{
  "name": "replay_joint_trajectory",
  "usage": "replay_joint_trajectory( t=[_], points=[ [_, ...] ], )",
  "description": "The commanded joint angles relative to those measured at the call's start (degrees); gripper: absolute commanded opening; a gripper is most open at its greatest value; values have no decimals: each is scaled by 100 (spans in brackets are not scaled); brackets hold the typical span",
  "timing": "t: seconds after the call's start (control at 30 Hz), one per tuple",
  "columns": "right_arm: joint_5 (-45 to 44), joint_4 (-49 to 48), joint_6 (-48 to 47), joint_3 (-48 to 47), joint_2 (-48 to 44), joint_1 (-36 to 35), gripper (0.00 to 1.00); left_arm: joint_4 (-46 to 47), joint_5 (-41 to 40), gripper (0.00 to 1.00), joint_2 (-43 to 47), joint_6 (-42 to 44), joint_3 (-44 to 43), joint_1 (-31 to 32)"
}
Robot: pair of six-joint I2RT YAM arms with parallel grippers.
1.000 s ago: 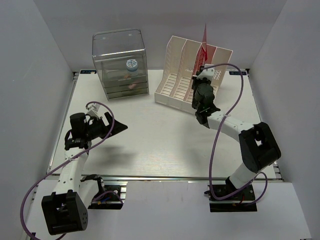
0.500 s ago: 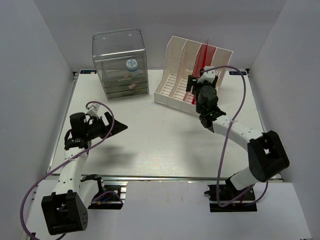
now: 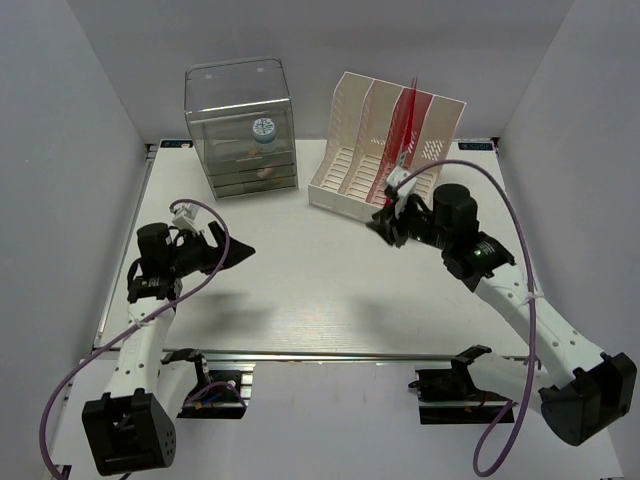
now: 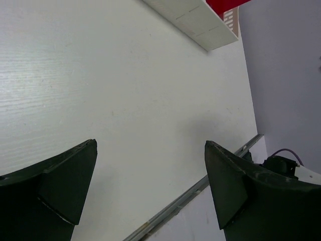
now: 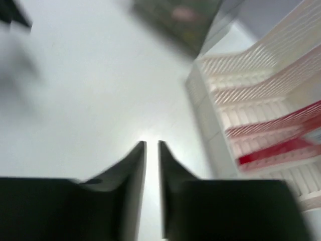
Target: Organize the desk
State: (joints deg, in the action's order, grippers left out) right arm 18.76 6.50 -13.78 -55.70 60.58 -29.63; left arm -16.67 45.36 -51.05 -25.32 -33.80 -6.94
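The white desk (image 3: 320,280) with silver rails lies under both arms. A red folder (image 3: 404,120) stands upright in a slot of the white file rack (image 3: 350,150); it also shows blurred in the right wrist view (image 5: 271,150). My right gripper (image 3: 385,224) hovers over the desk just in front of the rack, apart from it. Its jaws (image 5: 152,144) are almost closed with a thin gap and hold nothing. My left gripper (image 3: 238,255) is wide open and empty above the desk's left side; only bare desk shows between its fingers (image 4: 150,145).
A clear plastic drawer box (image 3: 240,120) with small items inside stands at the back left beside the rack. The rack's corner and a red edge (image 4: 225,6) show at the top of the left wrist view. The desk's near rail (image 4: 190,193) runs below the left gripper.
My right arm has drawn back from the file rack toward the near right, leaving the red folder standing in its slot. The left arm has hardly moved.
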Motion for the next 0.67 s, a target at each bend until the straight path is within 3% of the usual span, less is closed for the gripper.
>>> replay_joint_trajectory(
  t=[0.0, 0.03, 0.07, 0.4, 0.63],
  points=[
    [877, 1363, -362, 427, -290, 158, 41, 409, -98, 97, 323, 220, 75, 26],
    [796, 1310, -310, 698, -379, 168, 56, 418, -124, 97, 350, 351, 110, 26],
    [700, 1240, -249, 840, -484, 194, 88, 392, -185, 97, 367, 422, 128, 26],
    [-892, -307, 842, 2642, -1987, 607, 89, 638, -581, 98, 675, 511, 506, 26],
    [-1472, -343, 649, 2706, -2015, 862, 89, 498, -722, 98, 745, 572, 541, 26]
  ],
)
